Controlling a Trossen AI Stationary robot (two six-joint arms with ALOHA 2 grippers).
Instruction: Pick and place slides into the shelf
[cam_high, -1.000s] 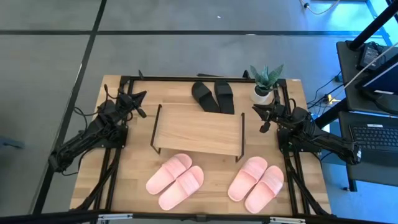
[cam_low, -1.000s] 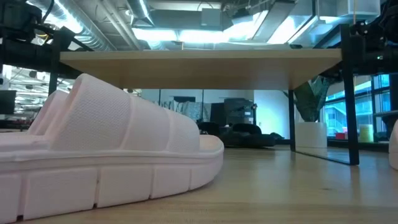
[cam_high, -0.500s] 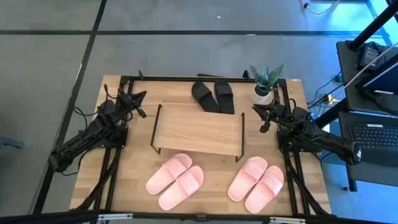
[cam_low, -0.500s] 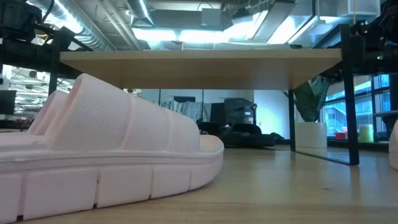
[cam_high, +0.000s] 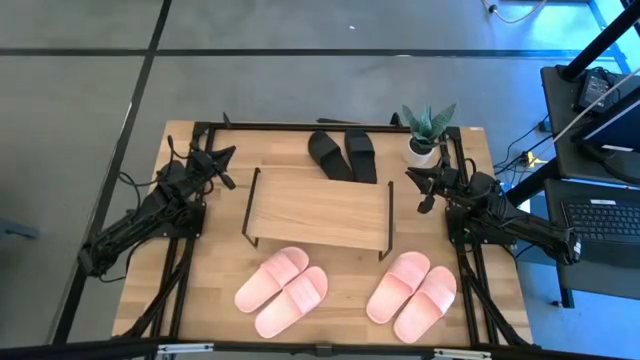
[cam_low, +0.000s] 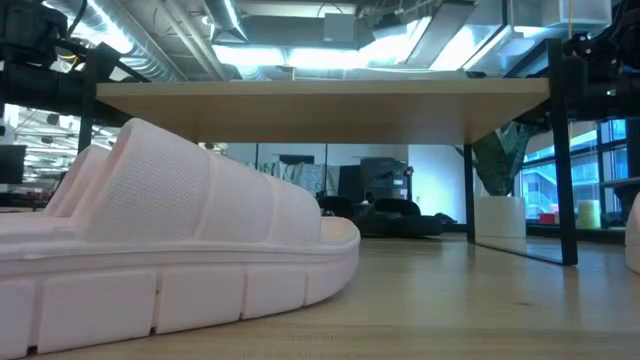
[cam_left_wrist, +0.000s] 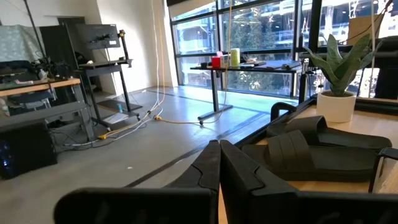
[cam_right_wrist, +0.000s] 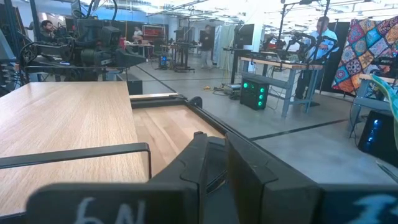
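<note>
Nothing placed yet: all six slides lie on the table (cam_high: 180, 300), none on or under the shelf (cam_high: 318, 208).

Shelf: centre of the table, long axis running left–right, top board bare.

Slides:
- Black pair (cam_high: 342, 153): far side, just beyond the shelf's far edge, toes pointing roughly far–near, the two lying side by side.
- Left pink pair (cam_high: 281, 291): near side, just in front of the shelf's left half, long axes on a diagonal.
- Right pink pair (cam_high: 412, 294): near side, in front of the shelf's right end, same diagonal lie.

Left gripper (cam_high: 226, 167): parked at the far left, beside the shelf's left end, fingers pressed together, carrying nothing. Its wrist view looks out over the floor past the table's far edge, with the black pair and the plant pot (cam_high: 423, 150) off to the right.

Right gripper (cam_high: 418, 187): beside the shelf's right end, near the pot, fingers together or nearly so (a thin gap may remain in the wrist view), empty.

Key relation, as a judgement: each gripper sits level with the shelf's far half, so the black pair is the closest target for either arm, lying between them and slightly farther back. The pink pairs lie on the near side of each arm, left pair for the left arm, right pair for the right.

Obstacles: the pot stands just beside the right gripper; the shelf's wire legs flank both approach paths.
</note>
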